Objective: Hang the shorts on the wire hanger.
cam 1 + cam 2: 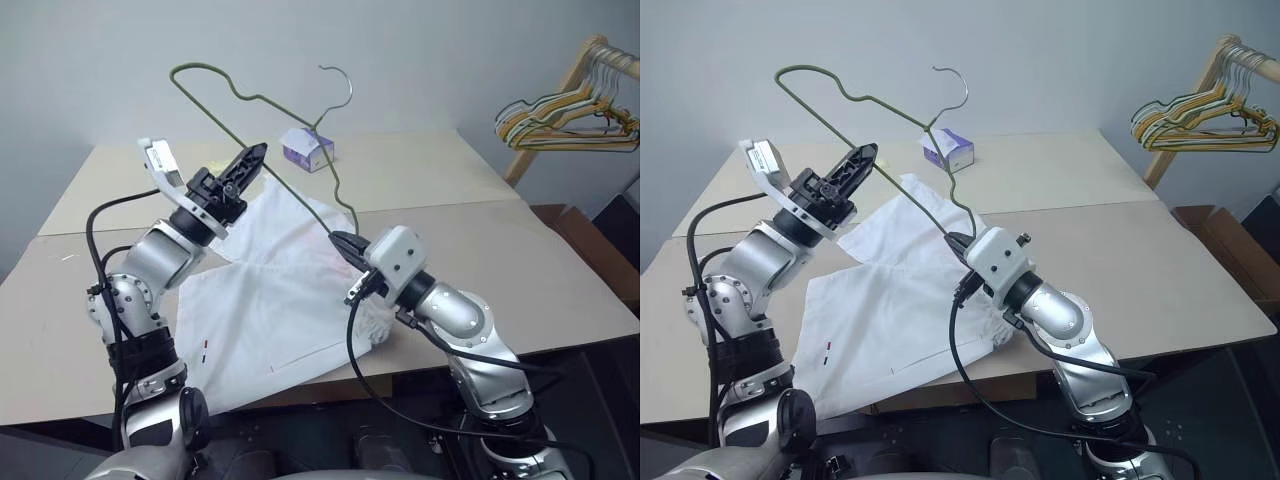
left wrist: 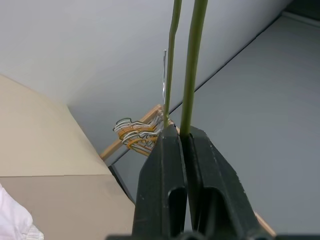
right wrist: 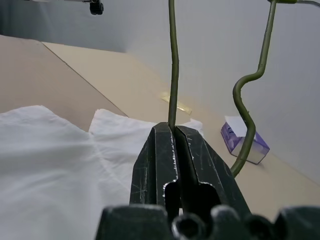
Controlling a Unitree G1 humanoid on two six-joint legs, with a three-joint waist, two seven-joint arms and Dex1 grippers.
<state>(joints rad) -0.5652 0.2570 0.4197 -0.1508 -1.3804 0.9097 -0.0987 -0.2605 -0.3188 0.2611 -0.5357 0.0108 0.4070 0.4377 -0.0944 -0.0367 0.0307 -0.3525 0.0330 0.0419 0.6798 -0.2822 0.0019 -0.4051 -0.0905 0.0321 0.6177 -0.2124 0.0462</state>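
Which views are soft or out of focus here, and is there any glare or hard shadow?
Left wrist view: fingers and the wire hanger look soft up close. Right wrist view: finger scratches sharp, tissue box slightly soft. Head views: even light, faint shadows under the shorts, no glare.

Beige table [image 1: 560,290] across the middle of the head views, made of two tops with a seam running left to right between them. Small purple-and-white tissue box [image 1: 307,149] sat on the far top, upper centre of the frame, just short of the back edge. Bunch of yellow, green and white hangers [image 1: 565,122] hung at the upper right on a light wooden rack [image 1: 560,95]. Brown cardboard box [image 1: 590,250] stood at the right edge, below the rack. Plain grey wall [image 1: 420,50] behind everything.
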